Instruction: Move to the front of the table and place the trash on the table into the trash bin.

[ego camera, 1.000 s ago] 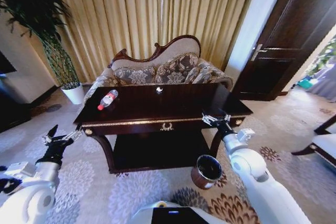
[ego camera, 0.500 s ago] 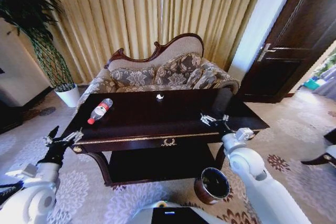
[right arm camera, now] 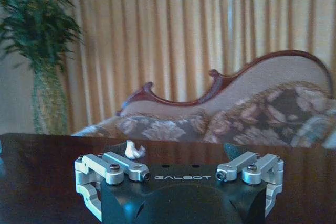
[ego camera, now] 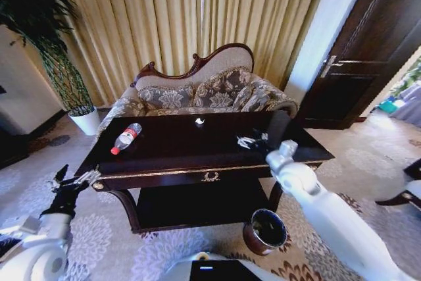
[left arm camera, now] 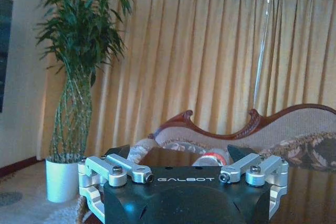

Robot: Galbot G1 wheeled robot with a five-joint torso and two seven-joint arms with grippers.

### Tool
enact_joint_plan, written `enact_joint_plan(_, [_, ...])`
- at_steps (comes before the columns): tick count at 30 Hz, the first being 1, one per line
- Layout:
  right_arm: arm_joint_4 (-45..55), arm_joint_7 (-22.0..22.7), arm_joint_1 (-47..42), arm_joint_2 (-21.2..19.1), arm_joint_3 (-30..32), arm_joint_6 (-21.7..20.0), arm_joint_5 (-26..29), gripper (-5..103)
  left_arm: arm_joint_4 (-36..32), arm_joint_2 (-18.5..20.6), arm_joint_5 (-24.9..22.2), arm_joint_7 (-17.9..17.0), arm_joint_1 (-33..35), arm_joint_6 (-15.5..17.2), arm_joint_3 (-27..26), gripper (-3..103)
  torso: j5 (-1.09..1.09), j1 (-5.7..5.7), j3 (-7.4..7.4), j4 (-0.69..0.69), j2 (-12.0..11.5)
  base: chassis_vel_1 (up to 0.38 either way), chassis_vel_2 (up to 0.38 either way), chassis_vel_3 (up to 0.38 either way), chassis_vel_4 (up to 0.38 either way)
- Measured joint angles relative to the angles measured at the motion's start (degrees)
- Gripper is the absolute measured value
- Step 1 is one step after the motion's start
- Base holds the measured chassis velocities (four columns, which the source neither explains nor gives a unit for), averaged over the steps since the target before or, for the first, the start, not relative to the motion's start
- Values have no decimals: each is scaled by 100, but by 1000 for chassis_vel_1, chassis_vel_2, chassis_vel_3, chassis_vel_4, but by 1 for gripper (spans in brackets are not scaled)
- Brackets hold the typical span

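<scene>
From the head camera I see my right gripper (ego camera: 248, 141) out over the dark glossy wooden table with gold trim (ego camera: 197, 156), jaws spread wide on nothing. My left gripper (ego camera: 72, 179) hangs off the table's left corner, equally open and empty. One clear plastic bottle with a red label (ego camera: 125, 138) lies near the left edge, one small white paper bit (ego camera: 199, 122) toward the back. The round reddish-brown bin (ego camera: 264, 231) stands on the carpet at the front right. My right wrist camera catches that paper bit (right arm camera: 134, 150) just ahead.
</scene>
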Motion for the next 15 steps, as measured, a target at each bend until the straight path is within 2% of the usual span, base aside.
enact_joint_plan(1, [-155,0,271,10,-275,-23,48,100,-17,-19,5,-17,1,5,-18,100,0,0,0,-2,0,0,0,0,0])
enact_joint_plan(2, [-155,0,271,10,-275,-23,48,100,-17,-19,5,-17,1,5,-18,100,0,0,0,-2,0,0,0,0,0])
enact_joint_plan(4, [-535,0,955,89,-884,-107,182,100,-68,-73,11,-30,11,21,-64,100,1,0,1,-3,0,0,0,0,0])
enact_joint_plan(7, [-753,1,1376,160,-1213,-155,227,100,-94,-116,17,-40,26,27,-84,100,-1,0,1,-2,0,0,0,0,0])
enact_joint_plan(10, [-1462,4,2322,520,-1954,-217,247,100,-134,-227,47,-54,66,31,-125,100,-2,0,1,0,0,0,0,0,0])
enact_joint_plan(15, [-2055,7,2962,909,-2449,-385,278,100,-143,-292,67,-56,93,32,-166,100,0,1,1,-1,-1,0,0,0,0])
